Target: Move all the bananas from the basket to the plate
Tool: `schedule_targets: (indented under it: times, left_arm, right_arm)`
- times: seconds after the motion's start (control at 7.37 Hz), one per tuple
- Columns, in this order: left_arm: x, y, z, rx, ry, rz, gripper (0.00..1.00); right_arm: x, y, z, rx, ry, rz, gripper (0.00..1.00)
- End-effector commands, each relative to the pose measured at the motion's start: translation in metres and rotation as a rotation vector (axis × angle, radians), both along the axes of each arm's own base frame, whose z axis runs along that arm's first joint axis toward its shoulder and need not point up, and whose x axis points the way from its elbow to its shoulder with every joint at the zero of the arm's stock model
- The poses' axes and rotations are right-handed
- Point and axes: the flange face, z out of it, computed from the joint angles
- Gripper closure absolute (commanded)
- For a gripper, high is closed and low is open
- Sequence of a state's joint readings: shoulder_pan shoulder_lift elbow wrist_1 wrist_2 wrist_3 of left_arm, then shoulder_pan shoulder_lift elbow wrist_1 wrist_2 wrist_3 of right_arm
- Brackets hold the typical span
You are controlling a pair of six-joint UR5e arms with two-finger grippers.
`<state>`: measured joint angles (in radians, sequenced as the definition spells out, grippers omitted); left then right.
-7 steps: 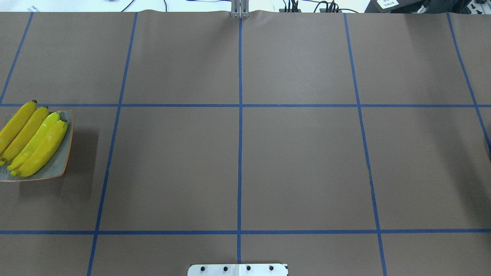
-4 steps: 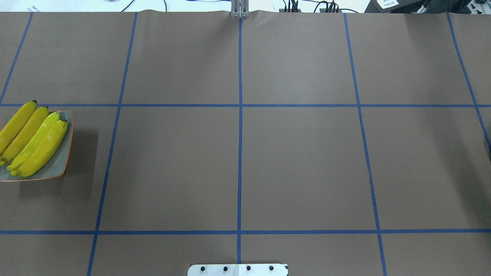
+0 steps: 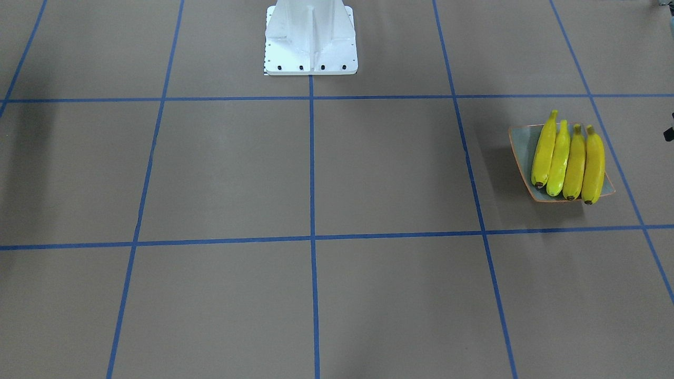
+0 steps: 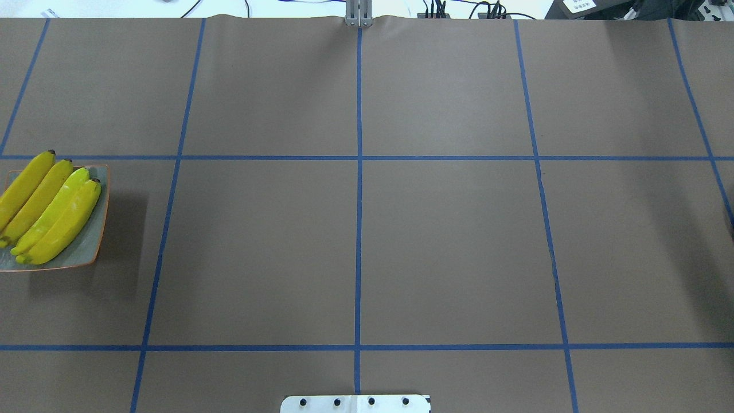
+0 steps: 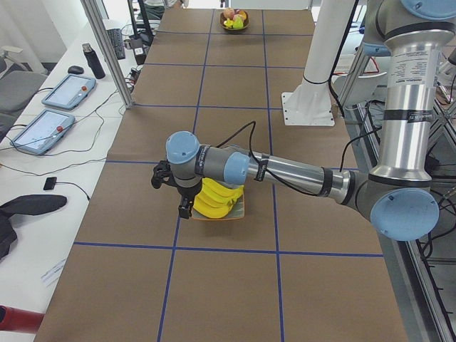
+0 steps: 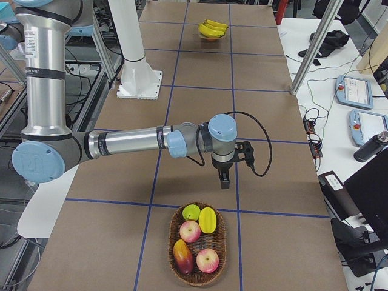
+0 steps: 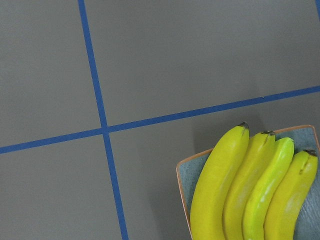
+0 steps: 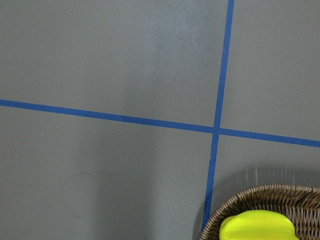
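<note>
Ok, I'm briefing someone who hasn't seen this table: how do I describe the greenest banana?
On the robot's left end of the table sits a grey-green plate with an orange rim, holding four bananas side by side. Take the second banana in from the table's middle: it is lime-yellow, while its three neighbours are a warmer yellow.

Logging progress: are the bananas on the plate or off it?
On it: four bananas lie side by side on the plate, as both the front-facing and overhead views show.

Blue tape lines (image 4: 359,229) grid the brown table (image 4: 459,258).
</note>
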<state>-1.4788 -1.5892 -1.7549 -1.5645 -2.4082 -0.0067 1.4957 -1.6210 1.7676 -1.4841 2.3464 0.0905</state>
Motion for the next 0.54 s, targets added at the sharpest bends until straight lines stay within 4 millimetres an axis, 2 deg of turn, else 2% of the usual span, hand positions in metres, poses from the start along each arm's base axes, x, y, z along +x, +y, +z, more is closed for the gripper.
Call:
schedule_targets:
  times: [0.0, 0.41]
  left_arm:
    - [-0.0007, 0.0007, -0.0001, 0.000, 0.002, -0.001, 0.01]
    - [-0.0007, 0.0001, -0.0016, 0.002, 0.002, -0.002, 0.01]
  right_arm:
    - [0.0001, 0.0014, 0.0018, -0.003, 0.000, 0.000, 0.00]
    - [-0.0009, 0.0014, 0.0039, -0.009, -0.003, -0.001, 0.00]
